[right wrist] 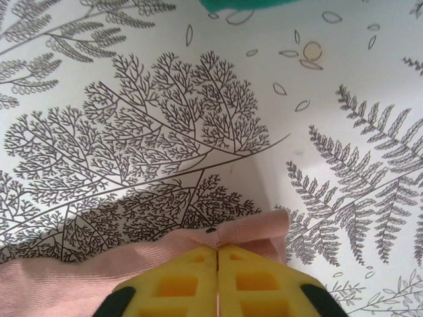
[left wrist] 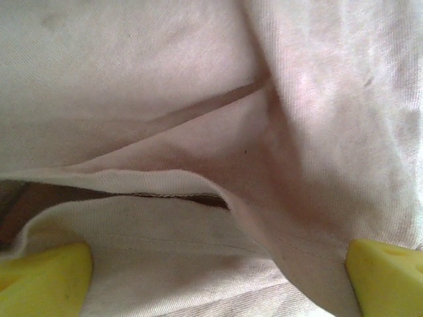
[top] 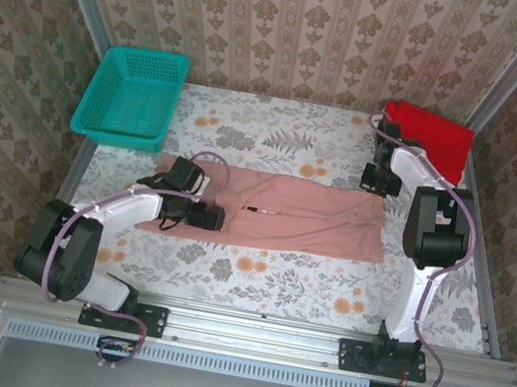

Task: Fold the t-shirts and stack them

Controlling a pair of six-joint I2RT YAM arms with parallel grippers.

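Right gripper point(right wrist: 217, 254): its yellow fingers are pressed together, pinching the edge of the dusty-pink t-shirt point(right wrist: 79, 277) at its far right corner.
Left gripper point(left wrist: 218, 264): the fingers are spread wide and hold nothing. They are set down over a loose fold at the shirt's left end, and the cloth between them is not pinched.
Dusty-pink t-shirt: it lies mid-table as a long band running left to right. It looks doubled lengthwise, with creases and an open flap under the left gripper.
Red t-shirt point(top: 431, 134): folded, at the far right corner of the table just beyond the right arm, apart from the pink one.
Teal mesh basket point(top: 133, 96): far left, right beside the pink shirt's far left corner and well apart from the red one.
Fern-print table cover point(top: 278, 137): spread under everything.
Done so far: the red shirt looks folded, and the pink one seems only partly folded.
Left to do: probably the crosswise folds of the pink shirt, then laying it on the red one to make the stack.
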